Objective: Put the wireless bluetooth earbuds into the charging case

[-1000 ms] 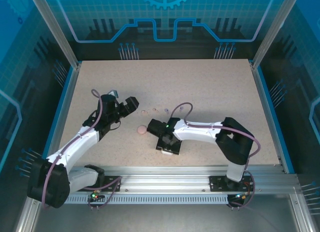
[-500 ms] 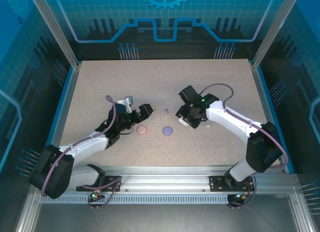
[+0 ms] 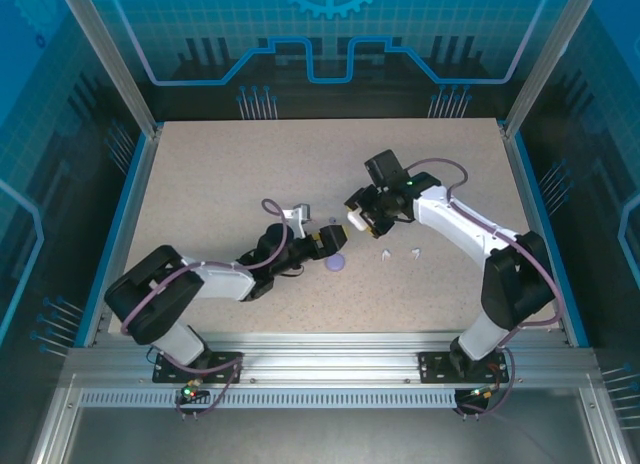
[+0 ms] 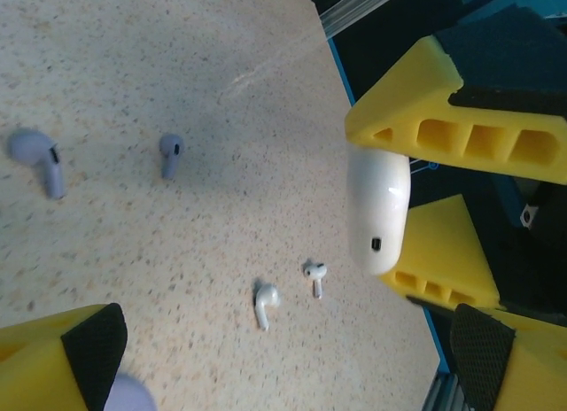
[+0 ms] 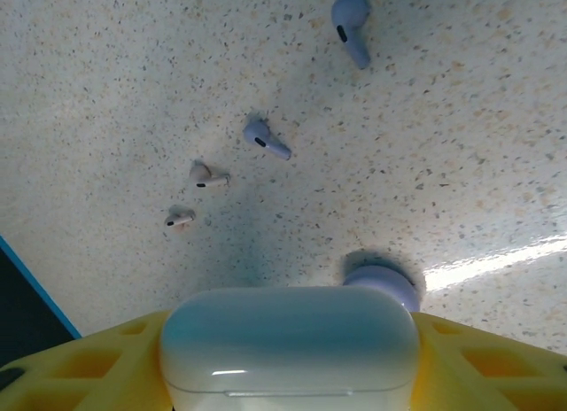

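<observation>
We see the right gripper (image 3: 357,222) clenched on the white case (image 5: 288,336), holding it above the table (image 3: 220,174). We judge this is to present it for loading. The left gripper (image 3: 326,241) hangs spread and empty just beside the white case, probably ready to fetch buds. The white earbuds (image 4: 266,298) lie loose near the white case. The purple earbuds (image 5: 266,138) and pink earbuds (image 5: 208,174) lie farther from it, and the purple case (image 3: 336,263) sits close by.
</observation>
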Robot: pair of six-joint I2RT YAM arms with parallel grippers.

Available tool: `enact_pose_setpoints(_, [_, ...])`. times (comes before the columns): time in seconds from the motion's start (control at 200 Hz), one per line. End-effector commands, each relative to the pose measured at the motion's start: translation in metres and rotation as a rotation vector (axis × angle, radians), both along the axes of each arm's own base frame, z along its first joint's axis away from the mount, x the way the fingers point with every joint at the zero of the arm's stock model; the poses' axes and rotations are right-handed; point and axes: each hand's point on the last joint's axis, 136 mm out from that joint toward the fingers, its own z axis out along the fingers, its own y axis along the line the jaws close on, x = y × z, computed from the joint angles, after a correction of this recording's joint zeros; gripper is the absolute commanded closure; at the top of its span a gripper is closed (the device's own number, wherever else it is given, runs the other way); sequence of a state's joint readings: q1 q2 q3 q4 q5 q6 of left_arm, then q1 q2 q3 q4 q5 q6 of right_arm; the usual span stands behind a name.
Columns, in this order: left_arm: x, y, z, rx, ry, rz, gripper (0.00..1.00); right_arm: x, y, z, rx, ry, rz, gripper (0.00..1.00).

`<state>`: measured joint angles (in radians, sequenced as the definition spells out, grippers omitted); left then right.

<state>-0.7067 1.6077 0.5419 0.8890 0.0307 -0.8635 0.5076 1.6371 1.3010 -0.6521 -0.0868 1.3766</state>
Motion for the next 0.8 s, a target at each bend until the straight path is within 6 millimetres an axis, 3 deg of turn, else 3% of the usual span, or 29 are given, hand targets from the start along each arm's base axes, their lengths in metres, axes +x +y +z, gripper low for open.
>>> enact_pose_setpoints(0.0, [0.021,-0.01,0.034,-0.084,-0.111,0.059,0.08,0.009,0.011,0.013,0.055,-0.011,-0.016,0.38])
enact_pose_setpoints(0.105, [0.03,-0.016,0.036,-0.109,-0.115,0.071,0.2,0.008,0.013,0.011,0.057,-0.002,-0.023,0.38])
enact_pose_setpoints(0.43, [0.044,-0.032,0.038,-0.136,-0.111,0.069,0.4,0.006,0.018,0.009,0.069,0.007,-0.018,0.38])
enact_pose_setpoints(0.795, [0.043,-0.038,0.034,-0.133,-0.103,0.066,0.53,0.006,0.017,0.01,0.076,0.003,-0.025,0.38])
